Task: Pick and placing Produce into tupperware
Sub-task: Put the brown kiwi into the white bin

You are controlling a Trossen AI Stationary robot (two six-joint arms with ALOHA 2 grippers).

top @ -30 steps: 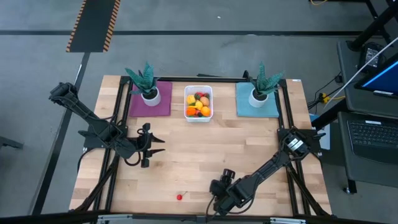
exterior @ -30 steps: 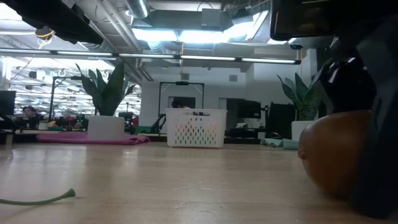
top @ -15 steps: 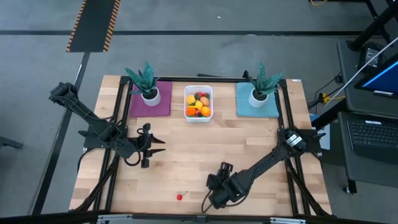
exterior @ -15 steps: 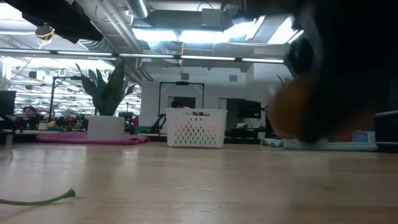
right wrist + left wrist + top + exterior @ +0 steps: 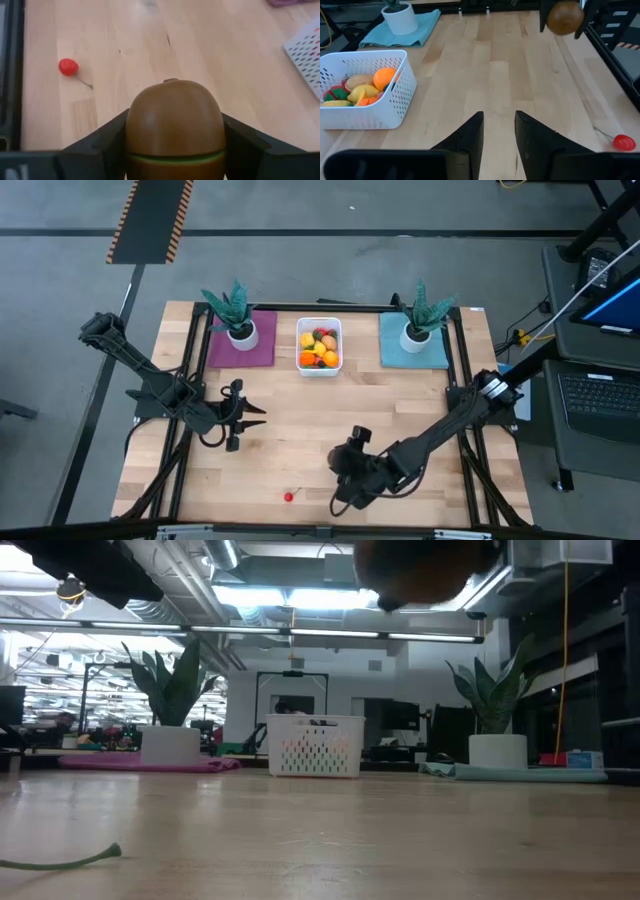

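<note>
My left gripper (image 5: 250, 415) hangs idle over the table's left half, its 2 fingers (image 5: 470, 137) apart with a narrow gap, pinching nothing. Ahead of it and off to one side sits the white tub (image 5: 319, 346), already holding oranges, a lemon and other toy produce. Near the front edge, just beside my right gripper (image 5: 345, 465), lies 1 red cherry (image 5: 288, 497). The right gripper's jaws are pressed on a brown kiwi (image 5: 174, 120), lifted clear of the wood; the tub is well ahead of it.

I judge the smooth, rounded kiwi could slip out during the carry and roll off the table. A low approach could also knock the tub's wall.

Compared with 1 second ago, the right arm has risen and swung toward the centre, and the left fingers have narrowed.
</note>
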